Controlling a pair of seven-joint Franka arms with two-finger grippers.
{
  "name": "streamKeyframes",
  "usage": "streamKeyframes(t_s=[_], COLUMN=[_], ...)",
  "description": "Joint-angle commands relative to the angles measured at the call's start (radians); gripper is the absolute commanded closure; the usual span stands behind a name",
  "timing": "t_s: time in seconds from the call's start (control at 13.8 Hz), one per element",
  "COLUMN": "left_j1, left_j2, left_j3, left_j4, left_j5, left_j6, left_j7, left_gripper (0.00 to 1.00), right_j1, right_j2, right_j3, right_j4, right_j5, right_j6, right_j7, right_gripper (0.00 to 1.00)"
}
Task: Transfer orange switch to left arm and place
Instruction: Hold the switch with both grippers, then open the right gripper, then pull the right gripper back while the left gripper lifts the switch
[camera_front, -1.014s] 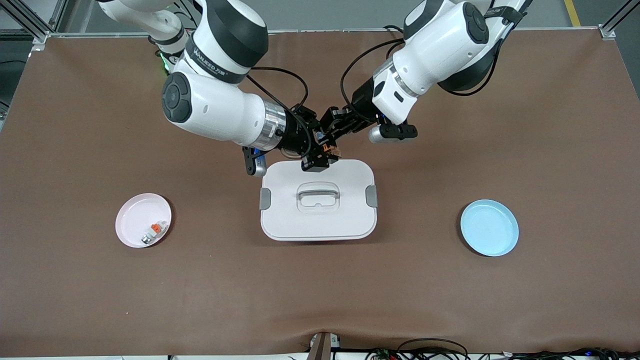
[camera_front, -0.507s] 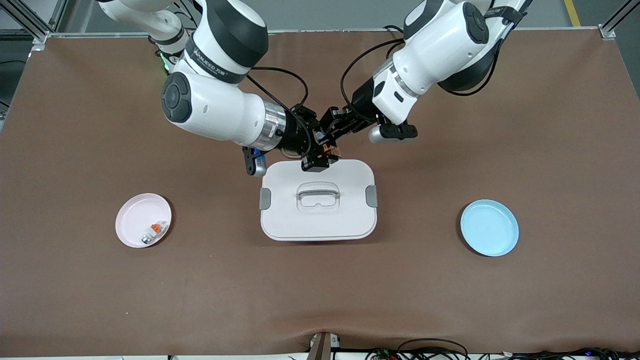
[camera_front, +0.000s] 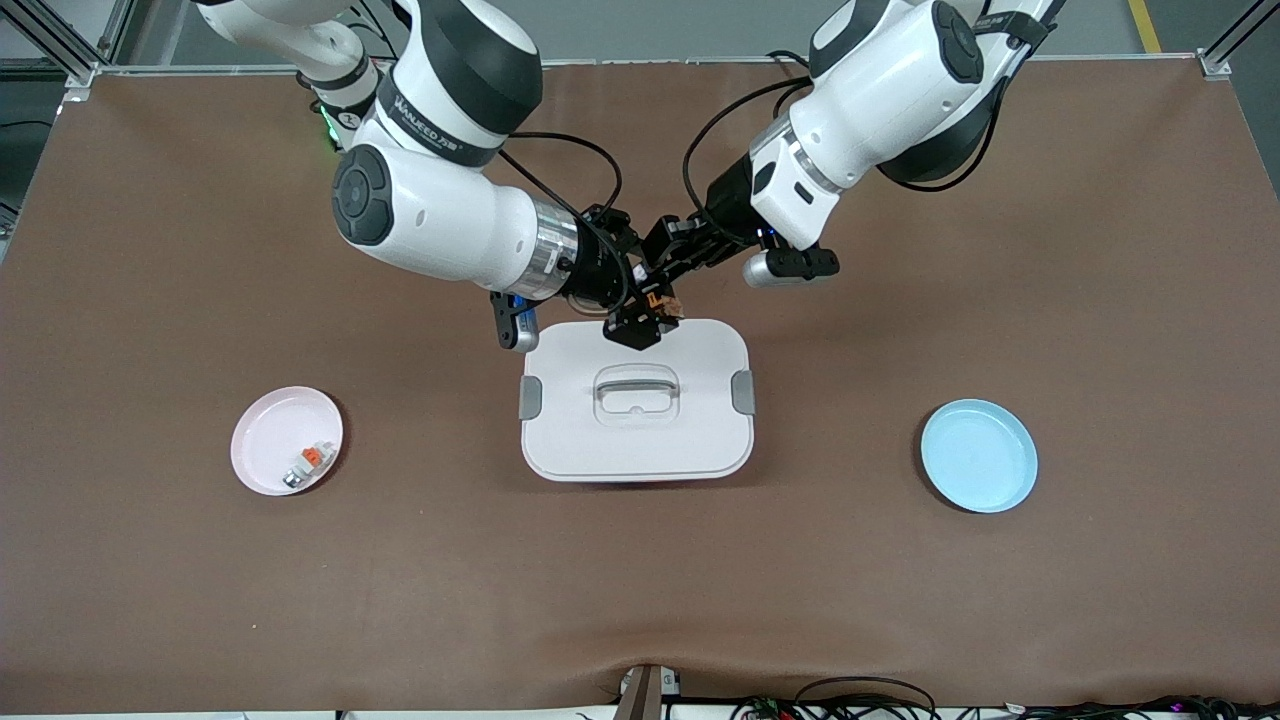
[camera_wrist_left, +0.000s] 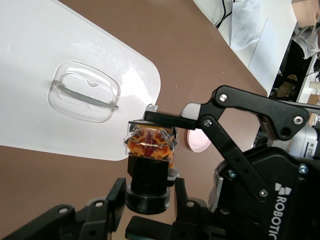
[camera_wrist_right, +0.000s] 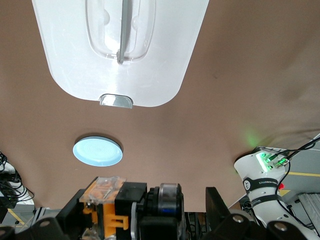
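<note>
While the handover looked basically done, the whole thing hinged on how the orange switch sat between the two sets of jaws. It was up in the air over the box, right at the rim on the robots' side, not touching the lid as far as I could tell.

The left gripper had its jaws clenched on the black body, and the switch's long axis ran straight out of them with the orange end pointing away. The right gripper was spread, straddling the switch end to end. In the right wrist view there was a clear gap between the black end and one finger; in the left wrist view the other finger sat touching or just beside the orange tip, and I couldn't say which.

So my read: the left arm owned the part and the right just needed to get out; because its jaws lay along the switch's axis, I'd have backed it off sideways to that axis so the finger by the orange tip didn't drag it.

The blue plate sat on the surface toward the left arm's end, well apart from the box, so the left arm was the nearer one; the carry should swing away from the lid.
</note>
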Motion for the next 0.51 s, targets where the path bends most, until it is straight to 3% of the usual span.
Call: streamKeyframes(t_s=[0.0, 0.43], left_j1=[0.007, 0.004], left_j2=[-0.007, -0.005], left_j3=[0.010, 0.008], left_j4=[0.008, 0.003], left_j5=[0.093, 0.202], left_j6=[0.020, -0.058], left_j7=[-0.067, -0.113], left_gripper=[1.00, 1.00], right_j1=[-0.009, -0.083], right_j2=[-0.009, -0.012], right_j3=[0.003, 0.005], right_j4=[0.011, 0.011], right_j5=[-0.026, -0.053], right_j6=[-0.041, -0.071], right_j7=[0.003, -0.135], right_gripper=[0.00, 0.00])
